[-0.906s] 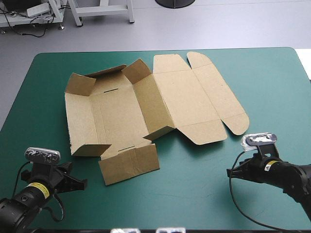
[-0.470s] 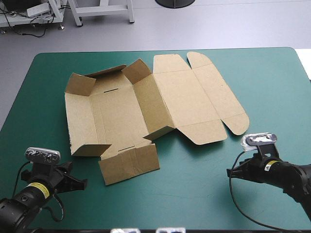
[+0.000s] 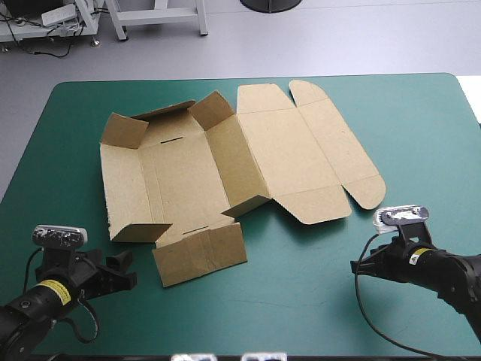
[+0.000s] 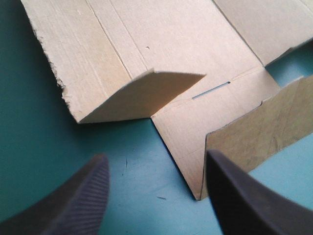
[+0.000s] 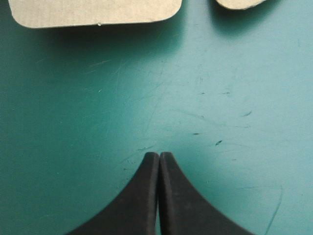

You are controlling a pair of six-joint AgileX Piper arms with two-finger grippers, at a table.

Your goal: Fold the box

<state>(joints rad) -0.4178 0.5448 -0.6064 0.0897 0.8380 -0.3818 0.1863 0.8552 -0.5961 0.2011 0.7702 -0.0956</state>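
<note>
Left hand (image 4: 155, 157) spread apart facing a flap edge of the box (image 3: 188, 173); right hand (image 5: 159, 155) pinched together over bare cover (image 5: 98, 107).

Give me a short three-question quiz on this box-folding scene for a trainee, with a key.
1. True or false: the right gripper, its jaws shut, grips the brown cardboard box sheet.
2. The left gripper has its jaws: A open; B shut on nothing; C shut on the box.
3. Fill in: the box's wide lid panel lies ____ on the teal-green table cover.
Key: 1 false, it closes on nothing; 2 A; 3 flat.
</note>
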